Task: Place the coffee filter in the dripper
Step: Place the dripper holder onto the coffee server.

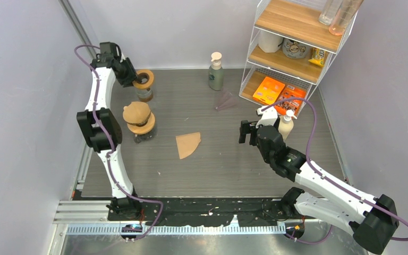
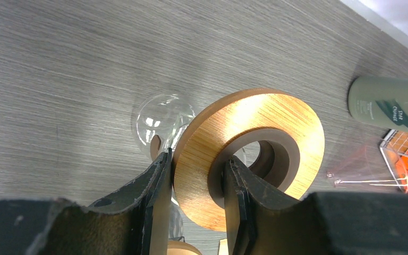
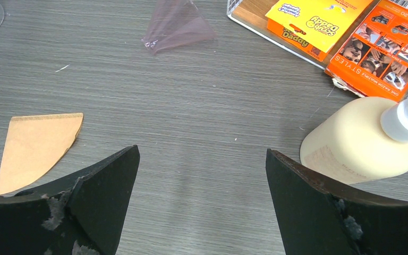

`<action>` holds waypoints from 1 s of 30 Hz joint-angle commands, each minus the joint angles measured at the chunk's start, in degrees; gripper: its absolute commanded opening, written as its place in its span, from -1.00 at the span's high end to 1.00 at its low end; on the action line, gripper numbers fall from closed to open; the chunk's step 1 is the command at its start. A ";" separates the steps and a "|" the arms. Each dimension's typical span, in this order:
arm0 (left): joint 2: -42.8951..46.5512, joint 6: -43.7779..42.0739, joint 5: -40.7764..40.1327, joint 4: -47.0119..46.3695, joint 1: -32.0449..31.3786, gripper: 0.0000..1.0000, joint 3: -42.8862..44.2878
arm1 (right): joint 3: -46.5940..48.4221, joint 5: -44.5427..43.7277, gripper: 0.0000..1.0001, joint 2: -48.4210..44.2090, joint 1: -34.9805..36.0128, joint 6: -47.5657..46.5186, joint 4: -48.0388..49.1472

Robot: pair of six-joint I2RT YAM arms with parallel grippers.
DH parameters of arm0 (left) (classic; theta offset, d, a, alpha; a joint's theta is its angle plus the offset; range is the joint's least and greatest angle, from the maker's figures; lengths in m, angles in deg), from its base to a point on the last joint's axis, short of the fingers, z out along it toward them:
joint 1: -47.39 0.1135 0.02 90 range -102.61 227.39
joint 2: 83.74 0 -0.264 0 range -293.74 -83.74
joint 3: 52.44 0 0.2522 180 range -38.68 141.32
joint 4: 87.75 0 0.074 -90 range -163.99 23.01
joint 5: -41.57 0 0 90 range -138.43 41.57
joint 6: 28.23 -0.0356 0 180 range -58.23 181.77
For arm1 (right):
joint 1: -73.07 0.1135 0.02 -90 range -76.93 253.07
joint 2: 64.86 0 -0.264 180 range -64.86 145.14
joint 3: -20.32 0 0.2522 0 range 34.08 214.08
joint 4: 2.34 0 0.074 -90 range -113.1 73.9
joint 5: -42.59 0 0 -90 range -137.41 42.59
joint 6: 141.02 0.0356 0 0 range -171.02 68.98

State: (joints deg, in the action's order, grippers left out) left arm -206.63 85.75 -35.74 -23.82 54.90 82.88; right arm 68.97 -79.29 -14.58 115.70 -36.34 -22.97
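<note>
The coffee filter [image 1: 187, 144] is a tan paper wedge lying flat mid-table, also at the left of the right wrist view [image 3: 37, 143]. The dripper [image 1: 144, 84], a glass piece with a wooden ring collar [image 2: 276, 117], stands at the back left. My left gripper [image 1: 136, 79] is shut on that ring [image 2: 196, 158], one finger outside the rim and one inside the hole. My right gripper [image 1: 247, 132] hovers open to the right of the filter, with only bare table between its fingers [image 3: 202, 151].
A second glass vessel with a wooden collar and brown rounded top [image 1: 138, 119] stands in front of the dripper. A translucent pink cone [image 1: 226, 100] lies near a green pump bottle [image 1: 216, 74]. A cream bottle [image 1: 286, 125] and a wire shelf rack [image 1: 292, 48] stand at right.
</note>
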 commanded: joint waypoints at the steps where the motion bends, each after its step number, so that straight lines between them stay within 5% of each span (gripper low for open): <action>1: 4.70 1.30 0.88 -3.04 0.37 0.61 -0.05 | 0.63 -1.14 -0.91 -0.49 -0.19 -0.57 2.45; 30: -1.65 -2.05 0.59 0.85 0.66 0.44 2.54 | 1.50 -1.52 -0.91 1.49 -0.26 -0.92 1.82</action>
State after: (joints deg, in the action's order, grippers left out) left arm -208.62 85.10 -35.74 -22.77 55.03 82.99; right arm 68.97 -79.42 -13.18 115.70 -36.95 -22.99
